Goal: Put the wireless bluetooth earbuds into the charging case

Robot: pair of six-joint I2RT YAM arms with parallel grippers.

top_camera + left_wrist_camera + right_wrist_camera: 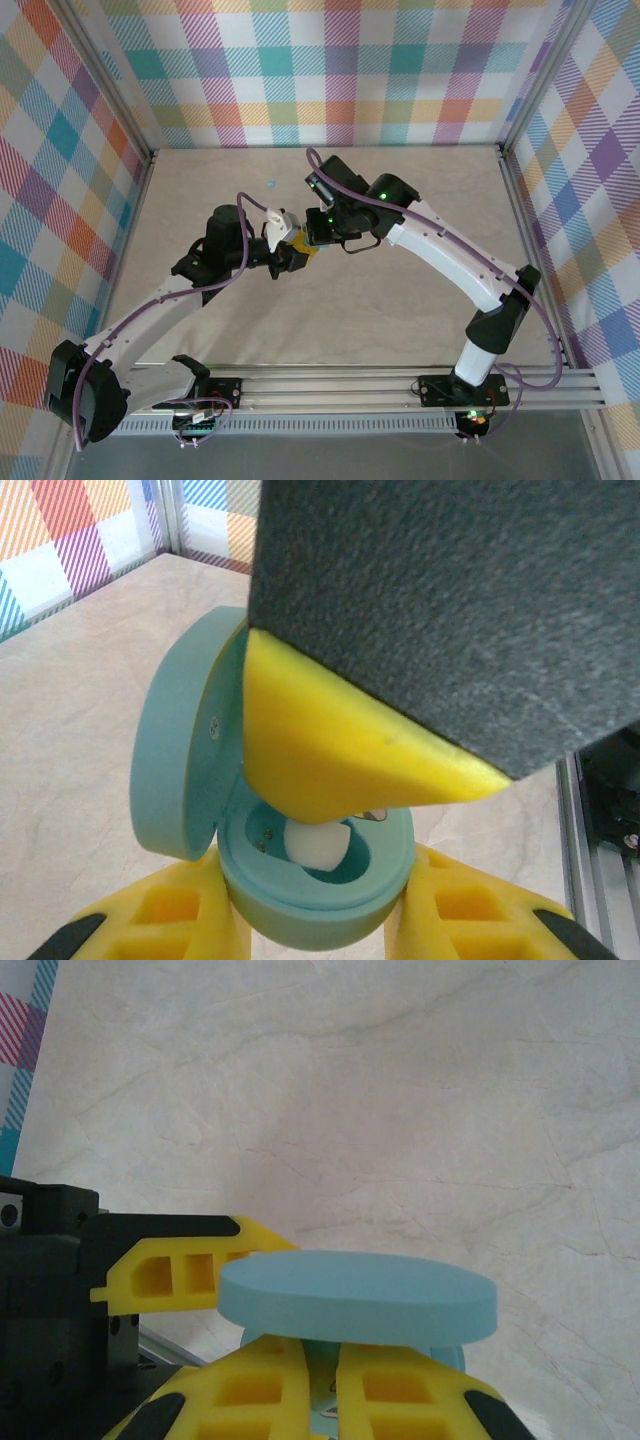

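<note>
Right fingers (330, 750): yellow and wedge-tipped, closest to the left wrist lens, reaching down from above into the open charging case (330, 910). From the right wrist they sit slightly apart with a narrow gap between them (290, 1380). Whether they pinch anything cannot be told.
Left fingers (160, 920): yellow, clamped on the case's base from either side, one prong left of it and one right.
Charging case: teal oval shell, its mouth facing up toward the right fingers' tip.
Lid (180, 770): swung open on the case's left side as the left wrist sees it, standing near upright with its inner face turned to the base.
Long axis: seen edge-on from the right wrist, the lid (355, 1295) is an oval stretched side to side just above the right fingers.
Earbud (318, 845): pale bud seated in the well inside the case, directly under the right fingers' tip, rounded end up. Its long axis is hidden by the finger above.
Markings: a small metal dot on the lid's inner face. Any lettering is too small to tell.
Bench (70, 730): pale and marbled, lying under and around the case.
Speck (270, 183): a tiny pale-blue item on the bench well beyond the case, toward the plaid back wall, too small to identify.
</note>
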